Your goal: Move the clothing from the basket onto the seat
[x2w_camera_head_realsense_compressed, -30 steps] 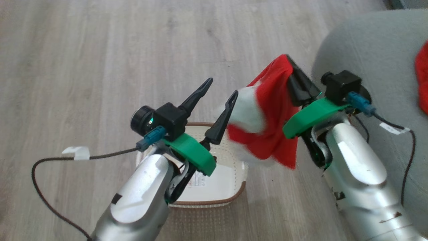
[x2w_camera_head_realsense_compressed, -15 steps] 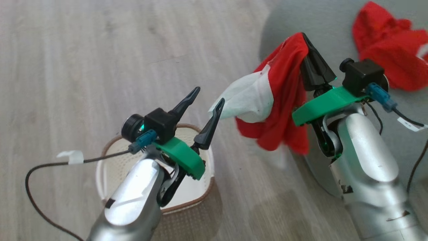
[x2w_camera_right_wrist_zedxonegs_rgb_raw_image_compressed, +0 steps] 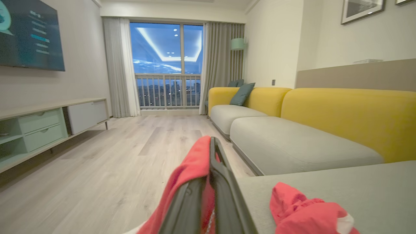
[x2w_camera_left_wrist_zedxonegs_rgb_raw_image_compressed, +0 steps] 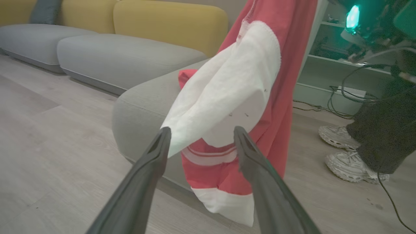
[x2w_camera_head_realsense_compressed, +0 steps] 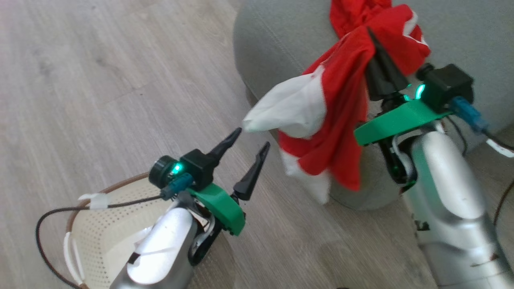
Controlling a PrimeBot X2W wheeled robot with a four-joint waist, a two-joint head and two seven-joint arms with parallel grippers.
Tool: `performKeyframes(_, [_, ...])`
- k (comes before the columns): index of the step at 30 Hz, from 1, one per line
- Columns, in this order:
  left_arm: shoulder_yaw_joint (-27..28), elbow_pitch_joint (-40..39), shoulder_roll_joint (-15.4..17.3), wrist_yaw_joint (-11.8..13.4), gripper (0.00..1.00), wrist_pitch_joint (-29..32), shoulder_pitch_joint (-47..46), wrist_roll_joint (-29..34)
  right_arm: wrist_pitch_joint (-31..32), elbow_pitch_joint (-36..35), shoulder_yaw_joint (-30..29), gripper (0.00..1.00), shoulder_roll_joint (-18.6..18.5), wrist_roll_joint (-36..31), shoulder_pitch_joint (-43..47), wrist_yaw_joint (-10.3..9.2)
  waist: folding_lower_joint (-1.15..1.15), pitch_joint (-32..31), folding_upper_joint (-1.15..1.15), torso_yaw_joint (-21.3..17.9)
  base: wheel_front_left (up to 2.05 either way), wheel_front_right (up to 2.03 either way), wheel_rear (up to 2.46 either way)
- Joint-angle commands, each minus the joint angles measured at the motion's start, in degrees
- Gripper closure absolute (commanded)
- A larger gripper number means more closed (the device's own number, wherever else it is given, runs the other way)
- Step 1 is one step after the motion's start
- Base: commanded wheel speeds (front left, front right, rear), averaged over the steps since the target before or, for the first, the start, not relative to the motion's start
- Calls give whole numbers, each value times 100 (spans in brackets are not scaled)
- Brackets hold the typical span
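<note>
My right gripper (x2w_camera_head_realsense_compressed: 371, 40) is shut on the clothing (x2w_camera_head_realsense_compressed: 333, 120), a red garment with a white piece that hangs from it over the front edge of the grey-green seat (x2w_camera_head_realsense_compressed: 281, 40). In the right wrist view red fabric (x2w_camera_right_wrist_zedxonegs_rgb_raw_image_compressed: 191, 169) is pinched between the shut fingers (x2w_camera_right_wrist_zedxonegs_rgb_raw_image_compressed: 224, 182). Another red garment (x2w_camera_head_realsense_compressed: 353, 12) lies on the seat just behind. My left gripper (x2w_camera_head_realsense_compressed: 253, 137) is open and holds nothing; the white corner (x2w_camera_left_wrist_zedxonegs_rgb_raw_image_compressed: 234, 81) hangs just before its fingertips (x2w_camera_left_wrist_zedxonegs_rgb_raw_image_compressed: 162, 136). The basket (x2w_camera_head_realsense_compressed: 108, 188) stands at the lower left, partly hidden by my left forearm; what shows of its inside is bare.
Pale wood floor (x2w_camera_head_realsense_compressed: 100, 80) stretches left of the seat. A person's feet in white shoes (x2w_camera_left_wrist_zedxonegs_rgb_raw_image_compressed: 351, 162) stand on the floor beyond the hanging cloth, by a shelf with cables (x2w_camera_left_wrist_zedxonegs_rgb_raw_image_compressed: 341, 97). More grey cushions with yellow backs (x2w_camera_right_wrist_zedxonegs_rgb_raw_image_compressed: 292, 143) continue the sofa. A low sideboard (x2w_camera_right_wrist_zedxonegs_rgb_raw_image_compressed: 42, 126) lines the opposite wall.
The camera has swung right, so the basket slid to the lower left and the seat came in. My right gripper carried the clothing up over the seat's edge. The left gripper stayed open.
</note>
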Motion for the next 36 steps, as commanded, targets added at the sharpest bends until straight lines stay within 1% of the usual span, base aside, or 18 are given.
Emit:
performKeyframes(1, [133, -153, 77, -6, 0, -55, -219, -51, -37, -270, 37, 100, 10, 18, -65, -1, 0, 67, 0, -103, 0, 0, 0])
performKeyframes(7, [-262, -59, 178, -7, 0, -55, -437, -234, -37, -634, -326, 100, -148, -92, 111, -1, 0, 237, 0, -195, 0, 0, 0])
performKeyframes(11, [-428, -15, 255, -7, 0, -55, -589, -313, -37, -837, -515, 100, -247, -181, 217, -1, 0, 417, 0, -225, 0, 0, 0])
performKeyframes(16, [-608, 9, 368, -7, 0, -55, -725, -377, -37, -914, -625, 100, -464, -380, -1, -1, 0, 686, 0, -235, 0, 0, 0])
performKeyframes(21, [-645, -2, 589, -7, 0, -55, -774, -377, -37, -656, -607, 100, -777, -561, -786, -1, 0, 996, 0, -233, 0, 0, 0])
performKeyframes(27, [-529, -101, 834, -7, 0, -55, -692, -289, -37, -49, -524, 100, -1071, -611, -2030, -1, 0, 1301, 0, -216, 0, 0, 0])
performKeyframes(33, [-596, -163, 928, -7, 0, -55, -740, -235, -37, 745, -733, 100, -1551, -907, -3219, -1, 0, 1582, 0, 129, 0, 0, 0])
performKeyframes(36, [-695, -152, 994, -7, 0, -55, -788, -230, 92, 1226, -904, 100, -1841, -1067, -3875, -1, 0, 1746, 0, 320, 0, 0, 0])
